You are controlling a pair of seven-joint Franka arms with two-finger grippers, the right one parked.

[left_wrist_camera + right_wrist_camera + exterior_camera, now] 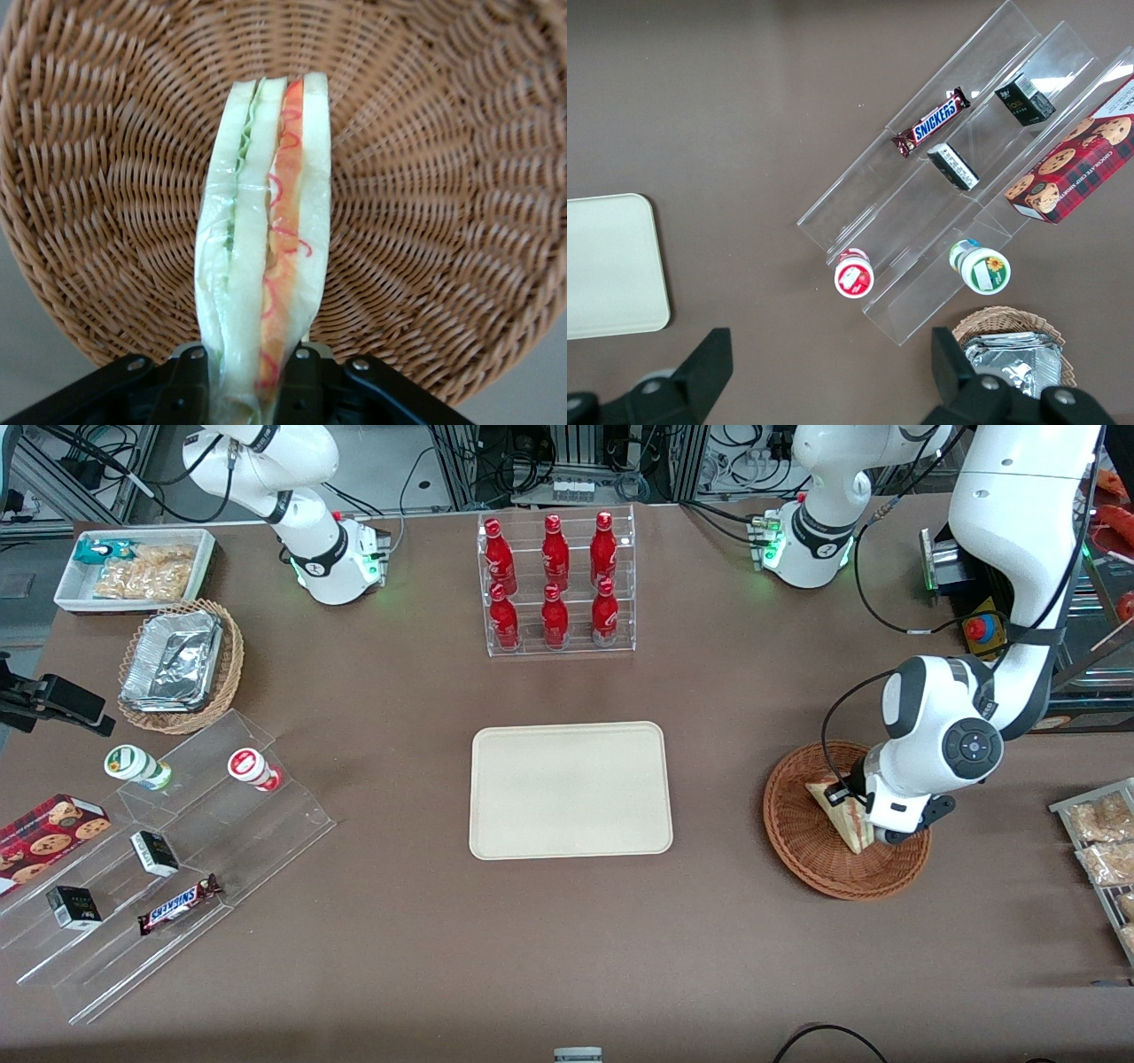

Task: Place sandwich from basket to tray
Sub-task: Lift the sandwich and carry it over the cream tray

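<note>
The claw [245, 385] is down in the basket [802, 841], its two fingers [190, 376] clamped on either side of the sandwich [261, 239] at one end of the wedge. The sandwich stands on edge on the woven floor of the basket, its bread and filling layers facing up. On the worktop [399, 957] the basket lies at 3 o'clock from the tray [570, 790], well apart from it, toward the working arm's end.
</note>
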